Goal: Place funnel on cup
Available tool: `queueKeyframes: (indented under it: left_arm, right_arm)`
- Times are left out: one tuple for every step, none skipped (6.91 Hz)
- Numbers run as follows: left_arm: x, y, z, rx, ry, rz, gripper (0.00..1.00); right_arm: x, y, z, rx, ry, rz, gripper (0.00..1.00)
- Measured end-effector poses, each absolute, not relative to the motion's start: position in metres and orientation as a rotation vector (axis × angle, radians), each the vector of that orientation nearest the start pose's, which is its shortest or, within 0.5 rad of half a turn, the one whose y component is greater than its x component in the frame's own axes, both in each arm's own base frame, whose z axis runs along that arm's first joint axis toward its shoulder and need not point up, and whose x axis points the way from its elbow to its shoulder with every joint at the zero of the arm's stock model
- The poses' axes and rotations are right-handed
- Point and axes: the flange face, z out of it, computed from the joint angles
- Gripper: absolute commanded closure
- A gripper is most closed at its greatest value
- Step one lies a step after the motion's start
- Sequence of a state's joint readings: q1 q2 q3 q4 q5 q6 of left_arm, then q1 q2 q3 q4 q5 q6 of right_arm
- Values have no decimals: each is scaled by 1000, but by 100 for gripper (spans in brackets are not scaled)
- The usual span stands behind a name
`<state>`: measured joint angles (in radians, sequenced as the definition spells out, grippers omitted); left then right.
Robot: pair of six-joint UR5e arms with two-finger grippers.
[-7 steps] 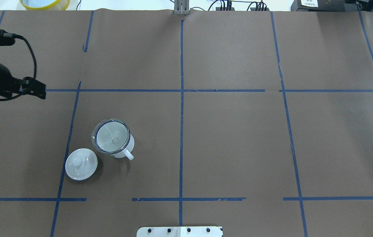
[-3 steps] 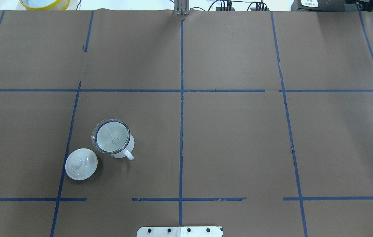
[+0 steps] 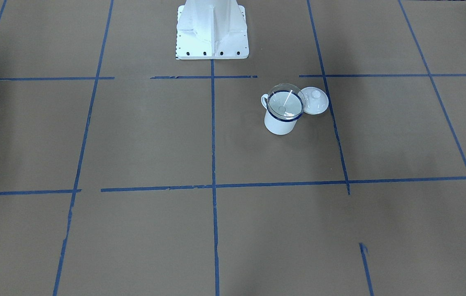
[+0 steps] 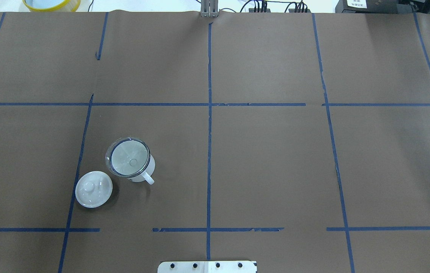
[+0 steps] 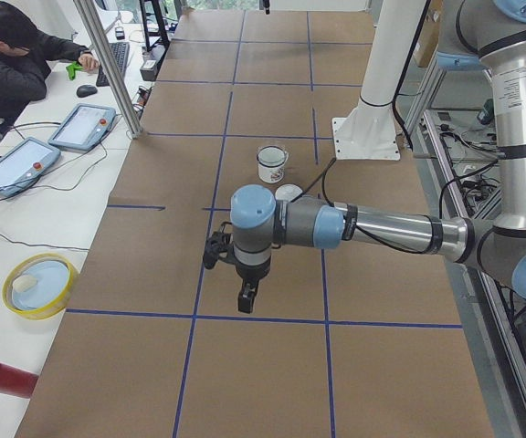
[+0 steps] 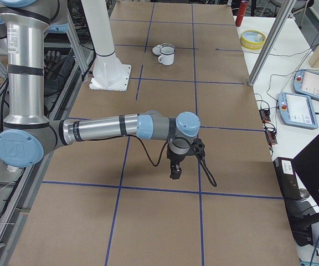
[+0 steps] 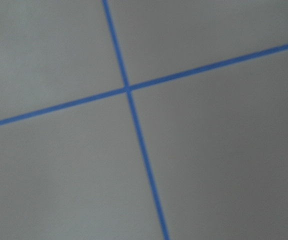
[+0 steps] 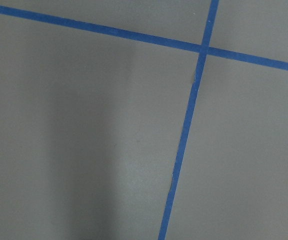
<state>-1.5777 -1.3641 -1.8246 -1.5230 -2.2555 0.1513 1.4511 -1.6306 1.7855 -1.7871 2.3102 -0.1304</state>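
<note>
Left hand [image 5: 245,304] far from cup [image 4: 151,165], funnel [image 4: 127,160] seated in it, lid [image 4: 93,189] beside

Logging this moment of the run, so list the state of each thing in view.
funnel, seated in the cup's mouth, bowl up.
cup, upright, carrying the funnel.
lid, off the cup, lying knob up beside it.
left gripper, away from the cup, opening unclear.
right gripper, away from the cup, opening unclear.
</note>
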Motion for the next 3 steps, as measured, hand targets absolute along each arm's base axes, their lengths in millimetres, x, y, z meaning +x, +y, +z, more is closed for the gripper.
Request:
queueKeyframes:
  left_arm:
    - [-90, -396, 654, 41, 693, 94, 0]
    - [-101, -391, 657, 48, 713, 59, 0]
    - [-106, -391, 654, 61, 734, 45, 0]
  right_arm:
    - [11, -462, 606, -55, -741, -216, 0]
    - [11, -462, 606, -55, -741, -216, 0]
    - [11, -462, 605, -54, -741, -216, 0]
